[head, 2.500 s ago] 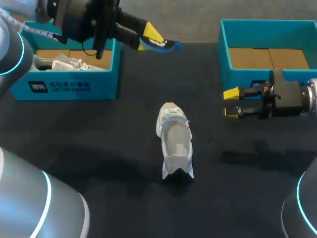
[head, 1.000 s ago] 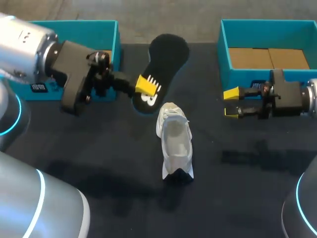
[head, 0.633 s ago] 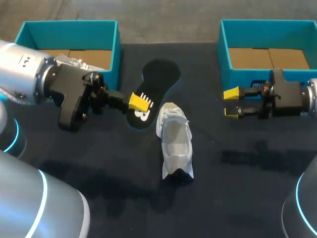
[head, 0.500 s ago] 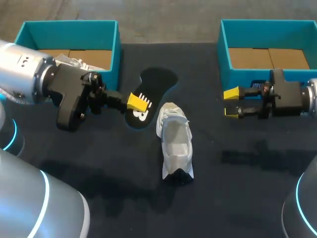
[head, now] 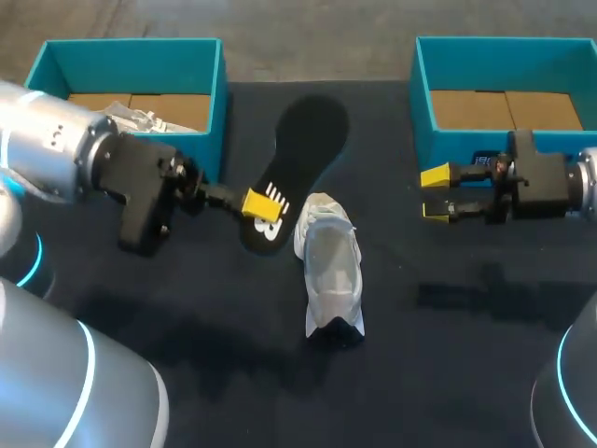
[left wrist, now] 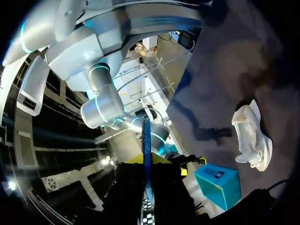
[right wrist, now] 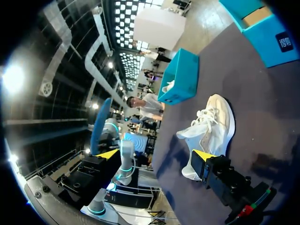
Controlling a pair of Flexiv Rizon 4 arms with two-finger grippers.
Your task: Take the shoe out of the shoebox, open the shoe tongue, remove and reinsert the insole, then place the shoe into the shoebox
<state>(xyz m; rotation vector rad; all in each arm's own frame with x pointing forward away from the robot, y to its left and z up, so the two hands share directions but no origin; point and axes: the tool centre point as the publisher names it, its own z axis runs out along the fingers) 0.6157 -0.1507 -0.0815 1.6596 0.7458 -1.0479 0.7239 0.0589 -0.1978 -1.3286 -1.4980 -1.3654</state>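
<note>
The left claw [head: 262, 203] still pinches the black insole [head: 308, 149] by its heel and has come closer to the white shoe [head: 328, 266], now just beside it; the insole stretches longer ahead. The right claw [head: 435, 192] stays spread, empty, unmoved.

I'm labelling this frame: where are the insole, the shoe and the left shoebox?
insole [head: 300, 159], head view, its black middle.
shoe [head: 332, 271], head view, inside its opening.
left shoebox [head: 131, 44], head view, its far rim.

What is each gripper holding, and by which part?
The left gripper is shut on the black insole near its heel end. The right gripper is open and empty.
</note>
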